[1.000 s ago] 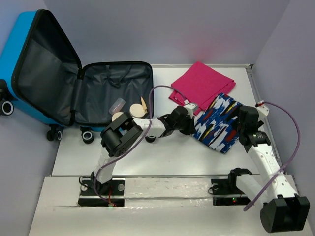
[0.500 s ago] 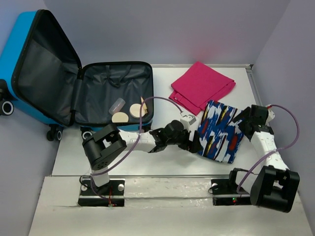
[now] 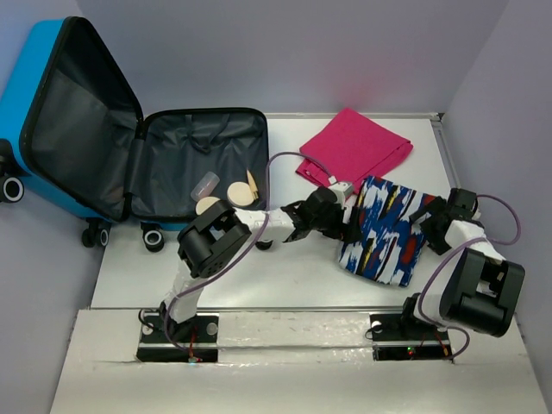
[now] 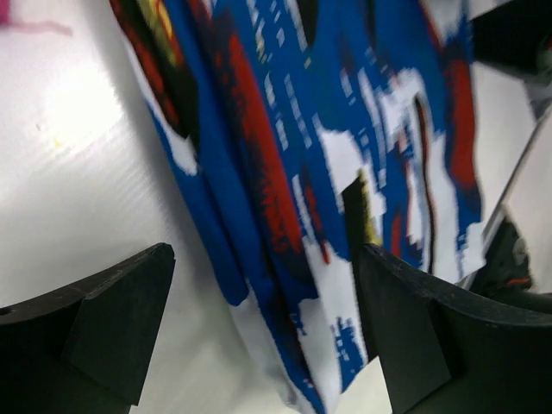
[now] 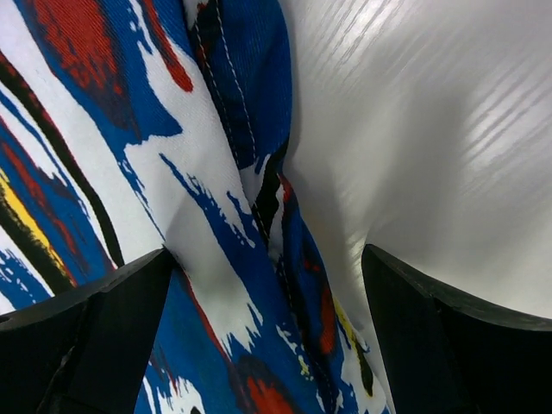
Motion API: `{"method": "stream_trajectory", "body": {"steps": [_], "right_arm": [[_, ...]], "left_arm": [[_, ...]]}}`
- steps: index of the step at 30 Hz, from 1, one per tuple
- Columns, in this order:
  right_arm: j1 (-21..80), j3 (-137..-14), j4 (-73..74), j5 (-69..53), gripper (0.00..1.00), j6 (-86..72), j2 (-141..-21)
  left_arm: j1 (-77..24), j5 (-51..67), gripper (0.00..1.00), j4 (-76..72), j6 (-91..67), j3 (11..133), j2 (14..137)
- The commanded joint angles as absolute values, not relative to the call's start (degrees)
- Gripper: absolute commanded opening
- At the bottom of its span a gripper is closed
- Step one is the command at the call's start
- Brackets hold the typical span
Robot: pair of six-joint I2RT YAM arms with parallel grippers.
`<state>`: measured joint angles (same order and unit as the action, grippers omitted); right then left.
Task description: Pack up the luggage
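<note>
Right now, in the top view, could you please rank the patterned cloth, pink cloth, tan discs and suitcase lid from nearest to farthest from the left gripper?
From the left gripper:
1. Patterned cloth: right at its fingertips, to its right.
2. Pink cloth: beyond it, toward the back wall.
3. Tan discs: well to its left.
4. Suitcase lid: far left, standing open.

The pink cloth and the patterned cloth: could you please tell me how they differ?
The pink cloth is plain magenta; the patterned cloth is blue, white and red. The pink cloth lies farther back with no gripper at it; the patterned cloth sits between the open left gripper and right gripper. Both lie folded on the table, outside the luggage.
</note>
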<state>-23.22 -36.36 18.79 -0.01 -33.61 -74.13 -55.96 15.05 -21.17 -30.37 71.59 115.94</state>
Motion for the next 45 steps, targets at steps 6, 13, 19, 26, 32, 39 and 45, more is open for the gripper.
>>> {"method": "stream_trajectory", "body": {"steps": [6, 13, 19, 26, 32, 39, 45], "right_arm": [[-23.6, -35.3, 12.2, -10.6, 0.98, -33.7, -80.4], [-24.2, -33.8, 9.6, -12.8, 0.9, -34.6, -80.8], [-24.2, -31.6, 6.2, -15.1, 0.73, -35.5, -82.0], [-24.2, -28.7, 0.6, -18.6, 0.64, -37.1, -83.1], [-24.2, -26.4, -4.4, -19.6, 0.24, -39.6, -80.6], [-24.2, -22.3, -5.8, -17.5, 0.07, -42.4, -62.2], [-24.2, -29.3, 7.1, -18.9, 0.07, -39.2, -46.9]], "left_arm": [[-57.0, 10.8, 0.99, -14.1, -26.7, 73.6, 118.0], [-58.9, 13.8, 0.97, -13.1, -26.5, 76.1, 122.4], [-59.2, 14.7, 0.81, -14.1, -27.7, 76.3, 124.3], [-59.8, 16.0, 0.65, -15.1, -28.8, 76.5, 125.5], [-60.0, 14.9, 0.38, -16.5, -29.3, 75.1, 125.6], [-60.0, 14.1, 0.06, -20.2, -30.1, 70.9, 121.3], [-60.1, 13.6, 0.06, -20.7, -29.4, 69.7, 110.9]]}}
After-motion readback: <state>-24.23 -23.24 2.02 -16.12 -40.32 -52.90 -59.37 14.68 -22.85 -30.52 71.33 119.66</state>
